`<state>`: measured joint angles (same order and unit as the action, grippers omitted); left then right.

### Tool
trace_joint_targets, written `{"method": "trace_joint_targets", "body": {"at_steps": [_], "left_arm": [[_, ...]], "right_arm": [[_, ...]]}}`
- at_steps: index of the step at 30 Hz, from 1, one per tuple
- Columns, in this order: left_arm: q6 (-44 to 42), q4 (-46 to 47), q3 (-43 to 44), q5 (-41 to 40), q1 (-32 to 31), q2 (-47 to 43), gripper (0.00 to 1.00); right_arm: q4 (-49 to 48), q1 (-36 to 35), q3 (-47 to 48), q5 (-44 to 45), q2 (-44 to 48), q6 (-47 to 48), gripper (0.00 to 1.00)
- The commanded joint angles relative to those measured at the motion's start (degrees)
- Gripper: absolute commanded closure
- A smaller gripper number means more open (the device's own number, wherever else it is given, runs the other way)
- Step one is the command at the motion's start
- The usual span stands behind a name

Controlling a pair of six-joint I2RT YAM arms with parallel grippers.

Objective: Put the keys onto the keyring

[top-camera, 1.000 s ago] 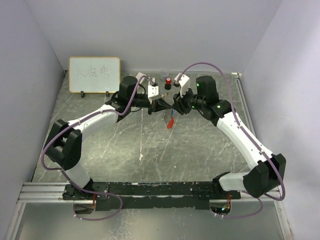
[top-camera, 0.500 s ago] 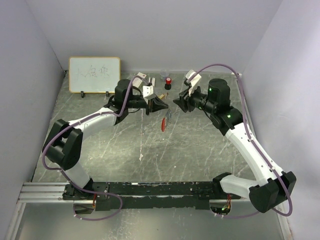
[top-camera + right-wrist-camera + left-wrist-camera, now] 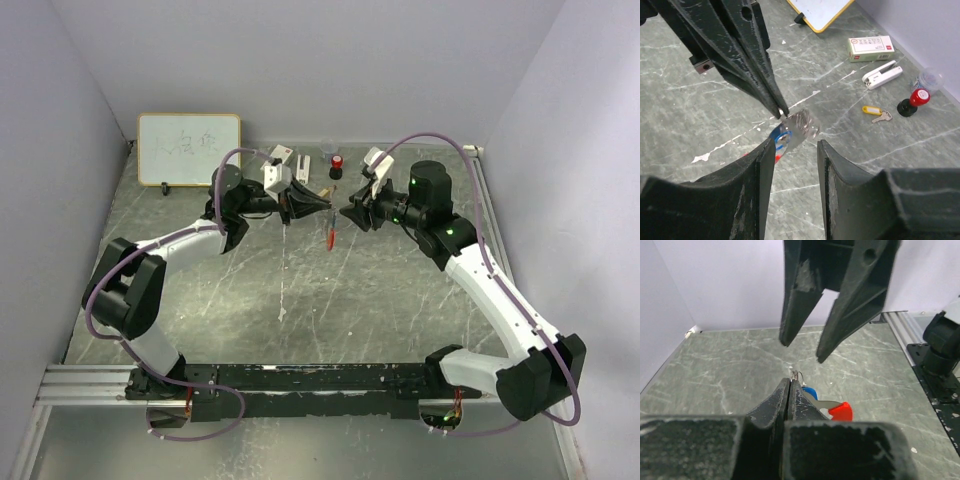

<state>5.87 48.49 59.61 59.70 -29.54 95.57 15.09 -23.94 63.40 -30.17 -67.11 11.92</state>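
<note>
My left gripper (image 3: 321, 206) (image 3: 790, 381) is shut on the keyring (image 3: 796, 374), pinching its thin silvery loop at the fingertips. The red tag (image 3: 841, 411) (image 3: 331, 234) hangs below it, above the table. A blue-headed key (image 3: 809, 389) (image 3: 780, 137) hangs at the loop. My right gripper (image 3: 346, 212) (image 3: 796, 143) faces the left one, open. The loop's blurred silvery part (image 3: 803, 124) lies just ahead of its fingertips, untouched as far as I can tell. A second small pale key (image 3: 884, 116) lies on the table beside a yellow tag (image 3: 871, 109).
Along the back stand a whiteboard (image 3: 189, 149), a white box with a red mark (image 3: 871, 48), a white stapler (image 3: 882, 74), a red-and-black cylinder (image 3: 912, 102) and a clear cup (image 3: 930, 80). The arms' bases sit on a rail (image 3: 300, 378) at the near edge.
The left gripper has carried the keyring a little left and toward the back. The right gripper pulled away to the right, then came back close to the loop with its jaws apart.
</note>
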Motion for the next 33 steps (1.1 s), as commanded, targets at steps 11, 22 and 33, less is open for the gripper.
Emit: {"method": "trace_joint_targets", "body": {"at_steps": [11,22,33], "left_arm": [[20.18,29.84,-4.13,2.95,0.67,0.72,0.93],[21.5,31.66,-3.98,2.18,0.71,2.04,0.93],[23.13,33.19,-3.73,1.64,0.98,2.76,0.93]], "right_arm": [[-5.82,0.21,-0.64,-4.59,-1.59,-1.15,0.67],[-6.5,0.22,-1.14,-6.34,0.05,-0.7,0.69],[-6.66,0.21,-1.82,-9.67,1.77,0.9,0.67]]}}
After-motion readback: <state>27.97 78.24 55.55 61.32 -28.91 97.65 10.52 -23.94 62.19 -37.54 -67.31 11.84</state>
